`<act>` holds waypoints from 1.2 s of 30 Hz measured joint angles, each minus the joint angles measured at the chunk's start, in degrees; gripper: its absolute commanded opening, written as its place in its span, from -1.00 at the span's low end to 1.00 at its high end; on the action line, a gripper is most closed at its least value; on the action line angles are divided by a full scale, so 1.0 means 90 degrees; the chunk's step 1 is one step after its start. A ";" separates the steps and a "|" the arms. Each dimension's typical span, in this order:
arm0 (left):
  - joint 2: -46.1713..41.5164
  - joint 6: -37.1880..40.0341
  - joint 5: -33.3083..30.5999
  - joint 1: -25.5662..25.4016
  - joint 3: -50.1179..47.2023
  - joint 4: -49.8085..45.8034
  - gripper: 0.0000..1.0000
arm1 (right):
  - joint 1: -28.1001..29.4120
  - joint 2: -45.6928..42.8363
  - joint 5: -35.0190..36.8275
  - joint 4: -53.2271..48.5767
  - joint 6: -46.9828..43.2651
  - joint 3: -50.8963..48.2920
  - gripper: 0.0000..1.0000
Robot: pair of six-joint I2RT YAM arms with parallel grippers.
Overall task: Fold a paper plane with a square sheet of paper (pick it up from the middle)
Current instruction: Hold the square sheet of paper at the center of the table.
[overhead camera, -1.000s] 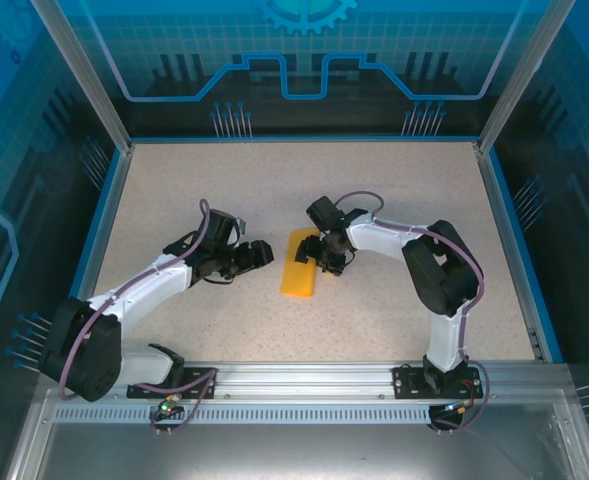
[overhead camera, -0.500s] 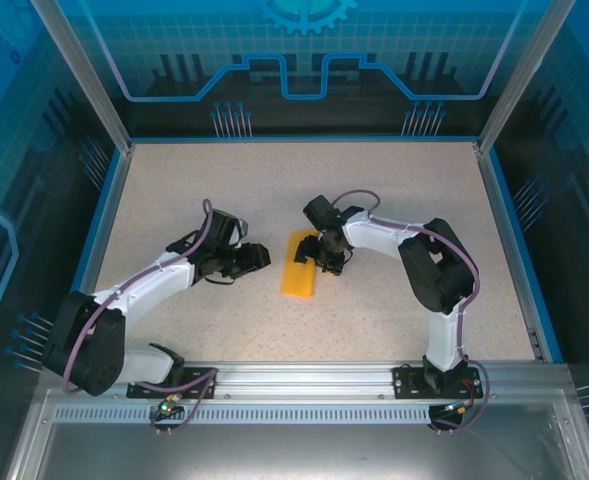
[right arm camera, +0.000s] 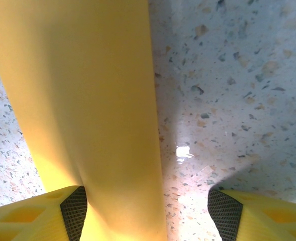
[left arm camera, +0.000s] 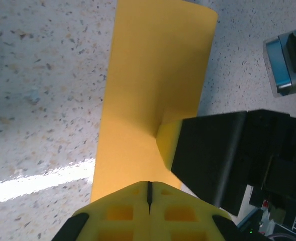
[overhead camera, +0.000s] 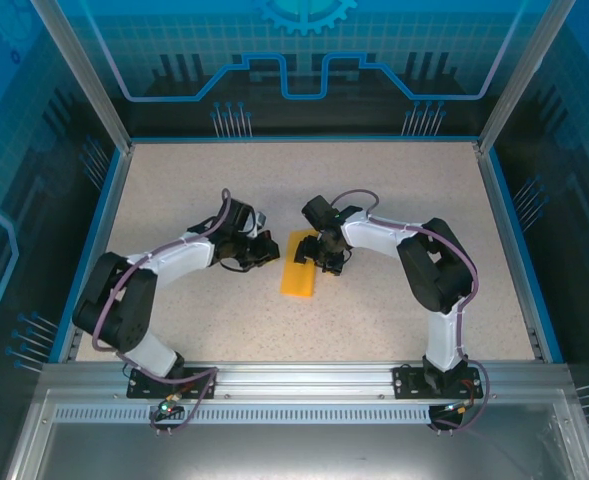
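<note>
- Your left gripper (overhead camera: pixel 267 250) sits just left of the sheet of paper (overhead camera: pixel 299 267), its jaws closed tip to tip. I cannot tell that any paper is caught between them. Closed like that they read as a blunt pusher, so I would come in low at the sheet's left edge and stroke along the fold, not across it.
- The sheet lies flat on the table (overhead camera: pixel 394 180), already doubled into a narrow strip. It is thin and will likely skate or buckle if you push it unpinned.
- Your right gripper (overhead camera: pixel 320 256) is at the sheet's right edge, on its far half. Its jaws are wide open and hold nothing, with one finger resting on the paper. Leave that pin planted while the left works.
- The strip's long axis runs near-to-far, its far end leaning slightly right. Both ends look square, so no nose points anywhere yet.
</note>
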 measured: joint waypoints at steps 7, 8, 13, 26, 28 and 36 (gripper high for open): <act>0.0537 -0.0170 0.0274 -0.0002 0.0211 0.0272 -1.00 | 0.0027 0.0000 0.0061 0.0000 0.0039 0.0000 0.44; 0.0602 -0.0170 0.0299 -0.0007 0.0240 0.0304 -1.00 | 0.0029 0.0000 0.0075 0.0000 0.0039 -0.0002 0.43; 0.0952 -0.0199 0.0401 -0.0075 0.0452 0.0389 -1.00 | 0.0034 0.0000 0.0083 0.0000 0.0039 -0.0002 0.43; 0.1498 -0.0238 0.0299 -0.0219 0.0780 0.0223 -1.00 | 0.0034 0.0005 0.0102 0.0002 0.0063 -0.0007 0.44; 0.1542 -0.0238 0.0243 -0.0228 0.0801 0.0202 -1.00 | 0.0034 0.0005 0.0102 0.0002 0.0066 -0.0007 0.44; 0.1838 -0.0238 0.0085 -0.0265 0.0804 0.0199 -1.00 | 0.0036 -0.0002 0.0097 0.0019 0.0083 -0.0012 0.43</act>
